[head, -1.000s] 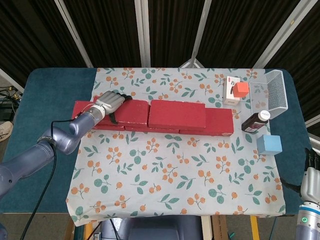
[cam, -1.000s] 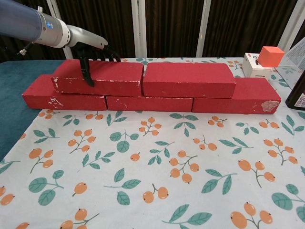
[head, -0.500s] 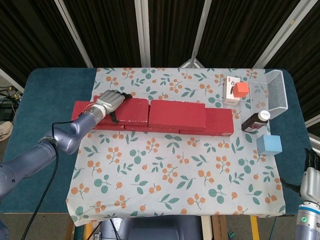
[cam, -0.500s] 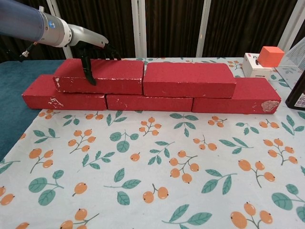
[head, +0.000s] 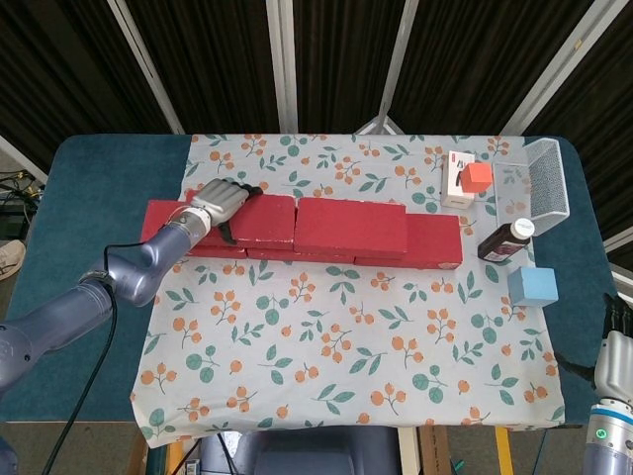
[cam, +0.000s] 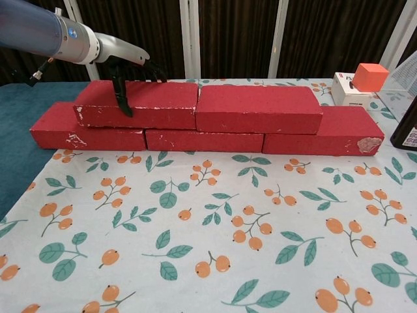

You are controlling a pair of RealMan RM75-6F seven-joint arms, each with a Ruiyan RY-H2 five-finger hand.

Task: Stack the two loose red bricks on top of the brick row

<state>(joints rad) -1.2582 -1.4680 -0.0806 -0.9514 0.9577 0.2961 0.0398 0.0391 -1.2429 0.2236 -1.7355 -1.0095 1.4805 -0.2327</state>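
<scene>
Gripping: my left hand [cam: 127, 70] grasps the upper-left rectangular red brick [cam: 137, 104], resting on the brick row [cam: 202, 139].
Right hand [head: 615, 322]: state unclear, I cannot tell.
Risk: I judge careless release drags the brick off.

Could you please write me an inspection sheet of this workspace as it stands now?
Surface: table under a floral cloth.
Job's things: two upper bricks, left and right, lie on the bottom row.
Clutter: white box with orange cube, dark bottle, blue cube, wire basket.
Hands: left hand grips the left upper brick; right hand only partly seen at the frame edge.
Cables: black cable along the left arm.
Surroundings: dark slatted backdrop.
</scene>
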